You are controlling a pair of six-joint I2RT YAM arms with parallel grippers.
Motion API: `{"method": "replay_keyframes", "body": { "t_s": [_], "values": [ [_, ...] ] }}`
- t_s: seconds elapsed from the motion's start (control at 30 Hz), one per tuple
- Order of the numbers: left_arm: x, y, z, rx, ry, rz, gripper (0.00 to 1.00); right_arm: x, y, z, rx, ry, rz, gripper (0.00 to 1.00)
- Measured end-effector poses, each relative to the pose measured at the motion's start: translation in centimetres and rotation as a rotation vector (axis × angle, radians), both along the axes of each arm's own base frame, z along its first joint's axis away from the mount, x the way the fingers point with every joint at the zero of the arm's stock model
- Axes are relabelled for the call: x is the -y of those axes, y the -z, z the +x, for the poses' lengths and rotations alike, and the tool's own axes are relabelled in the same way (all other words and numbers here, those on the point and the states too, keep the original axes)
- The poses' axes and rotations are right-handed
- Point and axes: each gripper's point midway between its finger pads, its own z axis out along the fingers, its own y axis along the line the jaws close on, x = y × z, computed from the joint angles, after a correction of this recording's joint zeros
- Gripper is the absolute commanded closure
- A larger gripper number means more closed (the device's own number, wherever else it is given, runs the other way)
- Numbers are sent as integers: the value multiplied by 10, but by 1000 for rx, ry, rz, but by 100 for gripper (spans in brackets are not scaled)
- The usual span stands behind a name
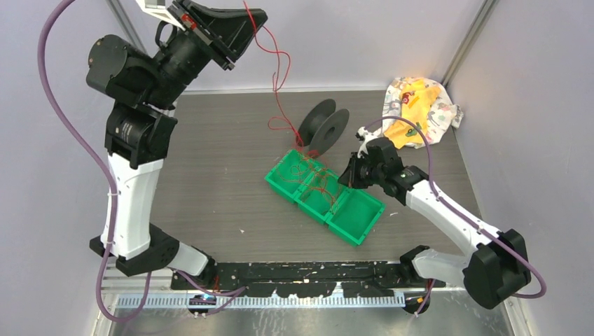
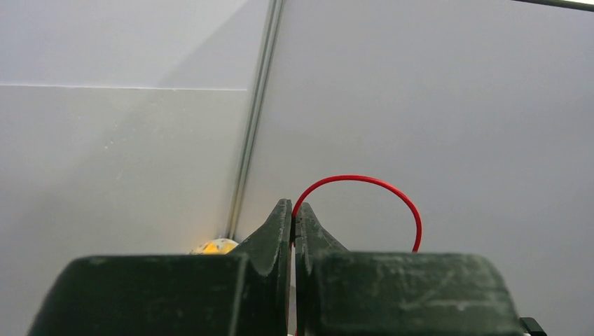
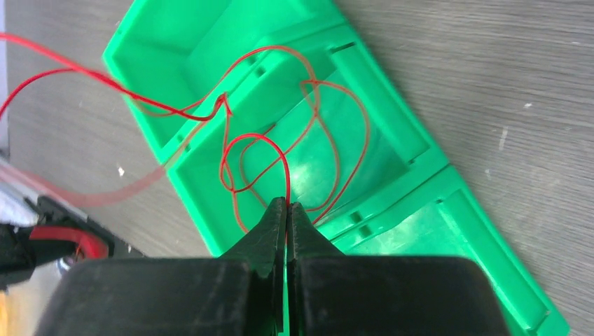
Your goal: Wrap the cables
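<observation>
Left tool, raised high, is clenched on the cables, which drop lengthwise toward the black spool, then curl into the green tray, where the right tool pinches a loop. Grey wood-grain desk, pale walls.

cables: in tray, below r gripper
spool: behind tray, left of r gripper
cloth: behind r gripper
</observation>
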Motion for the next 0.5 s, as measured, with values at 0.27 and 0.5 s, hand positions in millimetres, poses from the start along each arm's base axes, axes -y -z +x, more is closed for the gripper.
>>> {"method": "replay_keyframes", "body": {
  "t_s": [0.27,0.5],
  "values": [
    [11,-8,11,-5,34,-36,100,26,37,24,-73,160,-89,100],
    [7,-32,0,48,69,-109,100,34,56,29,-91,195,-142,99]
  ]
}}
